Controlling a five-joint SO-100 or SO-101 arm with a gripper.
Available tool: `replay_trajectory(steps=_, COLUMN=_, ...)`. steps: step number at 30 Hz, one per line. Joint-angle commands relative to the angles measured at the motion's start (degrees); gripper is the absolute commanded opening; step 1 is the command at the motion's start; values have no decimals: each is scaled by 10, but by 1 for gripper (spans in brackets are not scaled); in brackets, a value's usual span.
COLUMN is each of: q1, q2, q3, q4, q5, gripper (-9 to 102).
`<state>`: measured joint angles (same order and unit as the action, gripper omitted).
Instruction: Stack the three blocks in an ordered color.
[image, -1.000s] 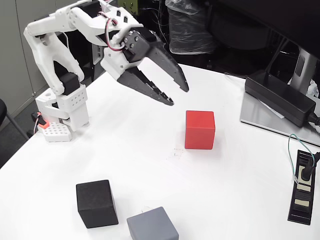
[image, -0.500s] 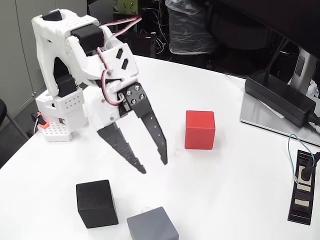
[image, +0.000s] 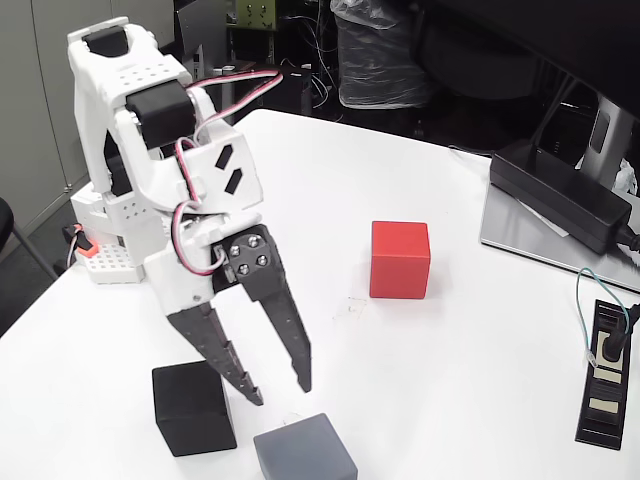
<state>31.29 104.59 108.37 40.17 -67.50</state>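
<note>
Three cubes rest apart on the white table (image: 460, 360). The red block (image: 400, 259) stands near the middle. Close to the front edge sit the black block (image: 192, 408) and, to its right, the grey block (image: 304, 450), partly cut off by the frame's bottom. My gripper (image: 280, 393) points downward with its black fingers spread open and nothing between them. Its tips hang just above the gap between the black and grey blocks, the left fingertip (image: 255, 399) close to the black block's upper right corner.
The arm's white base (image: 120, 235) stands at the table's left edge. A flat black power brick (image: 560, 195) lies on a grey stand at the right, and a black power strip (image: 605, 375) with a plugged cable lies at the right front edge.
The arm has swung from pointing toward the red block, down and to the front left. The open gripper now hovers low between the black and grey blocks. No block has moved.
</note>
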Motion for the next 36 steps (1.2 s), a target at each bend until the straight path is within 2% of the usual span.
replay_trajectory(steps=1, q1=5, q2=2, q3=-48, q4=-2, q5=-15, gripper=19)
replay_trajectory(steps=7, q1=12, q2=-24, q3=-64, q4=-2, q5=-130, gripper=32)
replay_trajectory(steps=14, q1=57, q2=-86, q3=-65, q4=-9, q5=-236, gripper=33)
replay_trajectory(steps=26, q1=66, q2=-156, q3=-68, q4=-11, q5=-268, gripper=33)
replay_trajectory(steps=36, q1=65, q2=-250, q3=-134, q4=-61, q5=-261, gripper=33)
